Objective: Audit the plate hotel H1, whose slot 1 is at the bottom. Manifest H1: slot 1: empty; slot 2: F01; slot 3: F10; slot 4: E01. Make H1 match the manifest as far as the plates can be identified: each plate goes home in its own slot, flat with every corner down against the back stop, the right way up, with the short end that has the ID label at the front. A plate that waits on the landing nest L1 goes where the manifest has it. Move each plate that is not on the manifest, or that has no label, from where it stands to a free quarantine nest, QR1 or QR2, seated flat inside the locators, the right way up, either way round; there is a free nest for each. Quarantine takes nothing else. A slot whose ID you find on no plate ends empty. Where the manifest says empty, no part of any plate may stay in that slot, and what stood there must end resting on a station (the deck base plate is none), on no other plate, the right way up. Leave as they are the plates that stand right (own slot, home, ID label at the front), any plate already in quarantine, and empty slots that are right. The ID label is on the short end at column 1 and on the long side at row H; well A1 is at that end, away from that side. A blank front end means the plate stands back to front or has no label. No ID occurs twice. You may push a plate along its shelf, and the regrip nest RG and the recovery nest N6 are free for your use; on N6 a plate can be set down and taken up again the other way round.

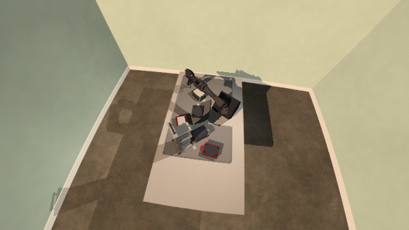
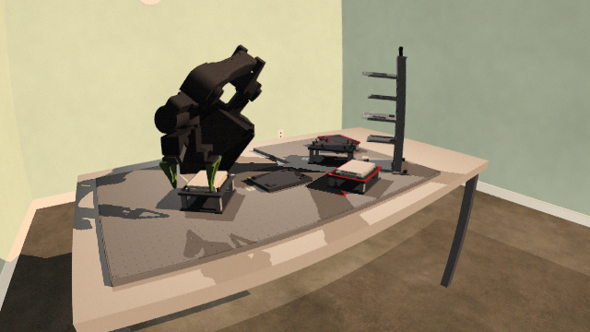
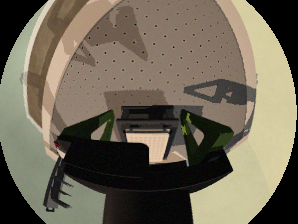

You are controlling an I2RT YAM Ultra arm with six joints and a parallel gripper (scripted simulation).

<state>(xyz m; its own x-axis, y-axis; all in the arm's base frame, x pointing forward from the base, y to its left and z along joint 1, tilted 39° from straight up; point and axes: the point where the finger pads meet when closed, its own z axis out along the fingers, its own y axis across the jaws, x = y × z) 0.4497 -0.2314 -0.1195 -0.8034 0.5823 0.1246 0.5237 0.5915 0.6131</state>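
Note:
A white plate [image 2: 206,179] lies flat on a black raised nest [image 2: 205,195] at the left of the deck. It also shows in the top view [image 1: 199,93] and in the wrist view [image 3: 148,144]. My gripper [image 2: 191,174] is open, low over this plate, with its green fingers wide on either side of it [image 3: 147,129]. I cannot tell whether they touch it. The plate hotel H1 [image 2: 397,111] stands at the far right, with four shelves. The second shelf from the bottom [image 2: 379,117] looks thicker and paler, and its contents are too small to read.
A red-edged nest [image 2: 355,171] near the hotel holds a white plate. A second red-edged nest [image 2: 334,142] behind it looks dark. A flat dark nest [image 2: 278,180] lies at mid-deck. The arm's body [image 2: 207,115] rises above the left nest.

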